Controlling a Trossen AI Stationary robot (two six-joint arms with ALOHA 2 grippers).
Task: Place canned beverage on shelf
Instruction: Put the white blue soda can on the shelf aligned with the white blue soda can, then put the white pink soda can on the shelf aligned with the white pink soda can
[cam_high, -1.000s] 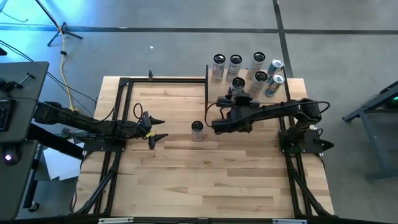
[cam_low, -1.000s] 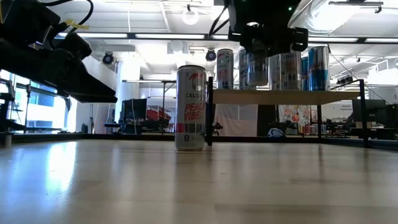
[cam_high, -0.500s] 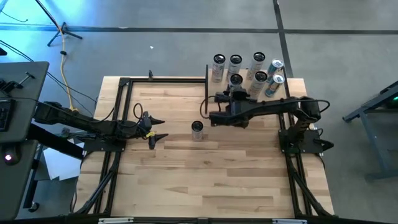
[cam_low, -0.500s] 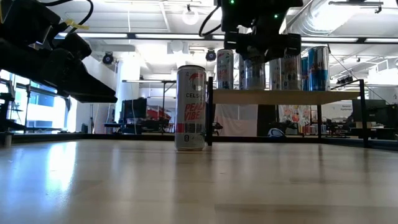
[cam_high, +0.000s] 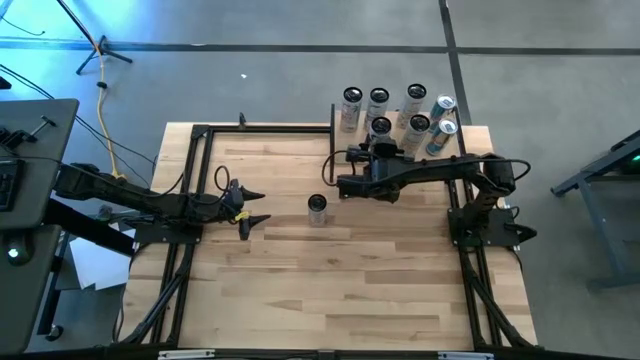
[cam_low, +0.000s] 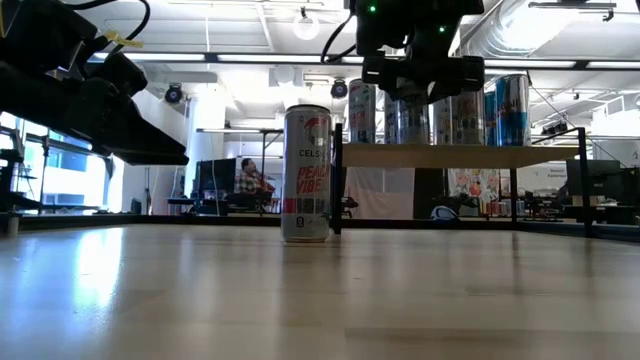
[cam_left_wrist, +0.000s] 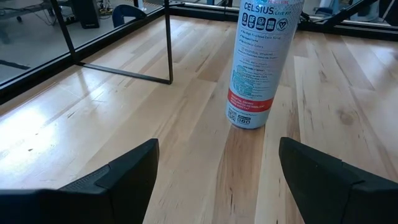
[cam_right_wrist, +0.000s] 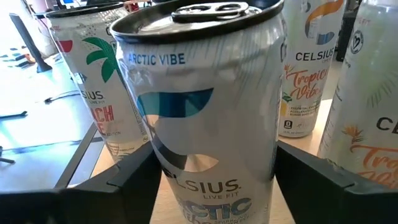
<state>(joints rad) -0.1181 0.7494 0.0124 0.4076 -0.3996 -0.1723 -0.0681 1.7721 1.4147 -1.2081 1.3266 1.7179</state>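
The shelf (cam_low: 450, 155), a small wood plank on black posts at the table's far right, carries several cans (cam_high: 415, 95). My right gripper (cam_right_wrist: 217, 177) reaches over it from the near side and is opening around a white "Arctic Vibe" can (cam_right_wrist: 211, 112), which stands among the others (cam_high: 380, 127). Another Celsius can (cam_high: 317, 205) stands upright on its base on the tabletop near the middle. My left gripper (cam_high: 255, 205) waits open at the left of that can (cam_left_wrist: 261, 62), pointing at it from a distance. My right gripper has the Arctic Vibe can between its two fingers, one on each side of the can's wall (cam_right_wrist: 163, 155), about mid-height. The fingers come nearly level from the table's near side. The can stands upright, and in the low view its base looks level with the shelf top (cam_low: 405, 143).
A Peach Vibe can (cam_right_wrist: 93, 93) and Tropical Vibe cans (cam_right_wrist: 305, 81) crowd close around the Arctic Vibe one. Black frame rails (cam_high: 200, 160) run along the table's left, far and right sides. The open tabletop (cam_high: 330, 280) stretches toward the near edge.
My right gripper has shifted a little toward the table's far edge with the Arctic Vibe can, in among the cans on the shelf. The can has stayed upright.
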